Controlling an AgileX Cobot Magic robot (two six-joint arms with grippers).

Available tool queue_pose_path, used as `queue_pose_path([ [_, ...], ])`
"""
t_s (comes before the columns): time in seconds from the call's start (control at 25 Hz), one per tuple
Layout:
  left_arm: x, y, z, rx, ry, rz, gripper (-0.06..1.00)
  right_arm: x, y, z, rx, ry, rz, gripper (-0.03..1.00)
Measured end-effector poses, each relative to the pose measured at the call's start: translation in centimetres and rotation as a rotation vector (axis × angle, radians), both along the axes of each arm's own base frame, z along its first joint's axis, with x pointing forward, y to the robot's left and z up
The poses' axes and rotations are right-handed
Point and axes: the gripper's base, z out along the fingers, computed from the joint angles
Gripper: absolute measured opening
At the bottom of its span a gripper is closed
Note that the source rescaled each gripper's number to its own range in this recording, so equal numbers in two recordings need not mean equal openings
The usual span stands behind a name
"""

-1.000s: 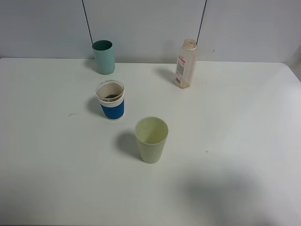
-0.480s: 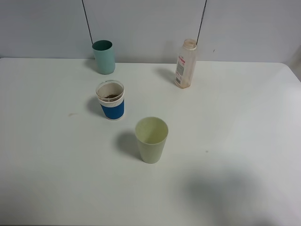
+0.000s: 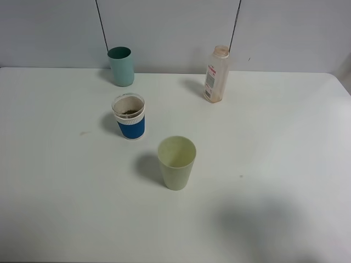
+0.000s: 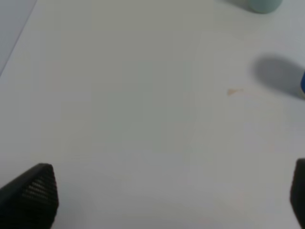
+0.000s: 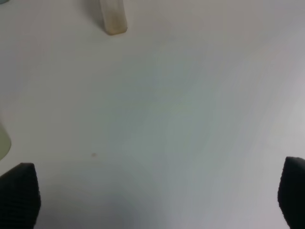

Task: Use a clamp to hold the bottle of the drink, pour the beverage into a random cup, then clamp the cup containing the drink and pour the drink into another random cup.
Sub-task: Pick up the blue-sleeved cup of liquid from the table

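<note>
Green cup (image 3: 176, 162) fronts blue cup (image 3: 129, 118); left gripper (image 4: 164, 198) and right gripper (image 5: 155, 193) apparently gape.

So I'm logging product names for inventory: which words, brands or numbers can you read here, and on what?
On the bottle, the label: pink print on white, too small and blurred to read.
On the blue-and-white cup, teal cup and pale green cup: no text visible.
On the table: none.

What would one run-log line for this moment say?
left gripper: jaws open, empty | right gripper: jaws open, empty | bottle: upright, ungripped | blue-and-white cup: brownish contents inside | teal cup: upright
</note>
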Motion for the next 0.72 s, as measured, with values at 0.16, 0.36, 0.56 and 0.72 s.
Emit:
queue_pose_path([
  [0.16, 0.00, 0.00, 0.00, 0.000, 0.000, 0.000, 0.99, -0.02, 0.01, 0.00, 0.000, 0.000, -0.021, 1.00],
  [0.36, 0.00, 0.00, 0.00, 0.000, 0.000, 0.000, 0.99, -0.07, 0.04, 0.00, 0.000, 0.000, -0.104, 1.00],
  [0.56, 0.00, 0.00, 0.00, 0.000, 0.000, 0.000, 0.99, -0.17, 0.09, 0.00, 0.000, 0.000, -0.239, 1.00],
  [0.72, 0.00, 0.00, 0.00, 0.000, 0.000, 0.000, 0.99, -0.18, 0.11, 0.00, 0.000, 0.000, -0.265, 1.00],
])
